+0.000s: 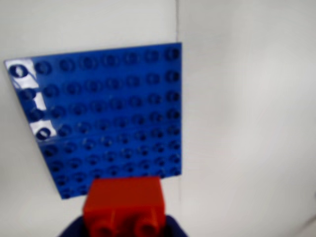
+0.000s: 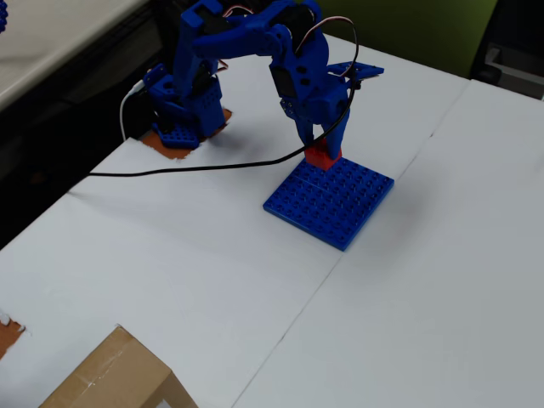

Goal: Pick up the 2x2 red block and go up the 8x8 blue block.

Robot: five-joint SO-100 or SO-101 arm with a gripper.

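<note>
Small 2x2 red block clamped in the blue hand, at the far edge of the 8x8 blue block in the overhead view. Whether touching the plate's studs or just above them cannot be told. In the wrist view, red block at bottom centre, close to the lens and blurred, two round studs facing the camera, dark blue finger parts just beside it on both sides. Beyond it, blue plate lying flat, studs in rows, white glare along its left edge. Plate resting on a white table, beside a thin seam between paper sheets. Black cable trailing across the table from the arm. Arm base well apart, at the far left edge. Cardboard box corner at the near edge.
</note>
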